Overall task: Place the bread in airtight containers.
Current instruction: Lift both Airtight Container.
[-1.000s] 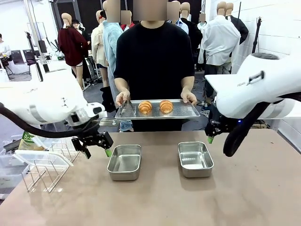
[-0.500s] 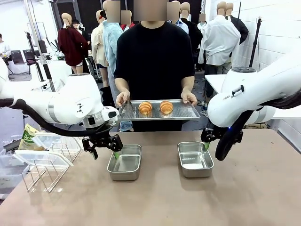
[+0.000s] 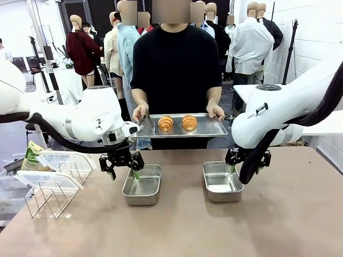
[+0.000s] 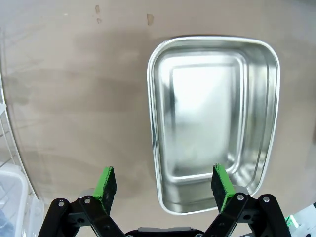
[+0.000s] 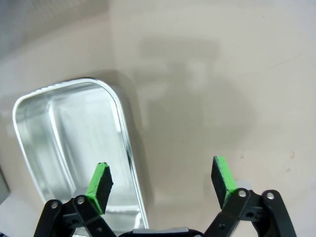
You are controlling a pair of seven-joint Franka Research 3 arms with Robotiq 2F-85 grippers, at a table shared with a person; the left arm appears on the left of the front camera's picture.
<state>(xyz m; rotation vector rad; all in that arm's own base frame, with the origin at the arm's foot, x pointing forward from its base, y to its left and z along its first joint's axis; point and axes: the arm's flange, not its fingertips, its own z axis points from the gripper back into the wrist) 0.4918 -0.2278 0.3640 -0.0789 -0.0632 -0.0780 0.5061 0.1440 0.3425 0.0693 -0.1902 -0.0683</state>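
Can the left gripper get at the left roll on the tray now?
Probably yes: the left gripper is open near the left pan, and the roll lies uncovered on the tray, nothing between.

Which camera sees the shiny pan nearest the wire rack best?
The left wrist view: it looks straight down into the steel pan, rim and bottom clear. The front view shows it smaller, at a slant. The right wrist view shows the other pan.

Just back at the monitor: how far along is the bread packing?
Done: nothing packed; the left pan and right pan sit open and empty. In hand: left gripper and right gripper, both open, hover over the pans' edges, holding nothing. To do: both rolls, on the person's tray, go into the pans; then the lids on the rack go on.
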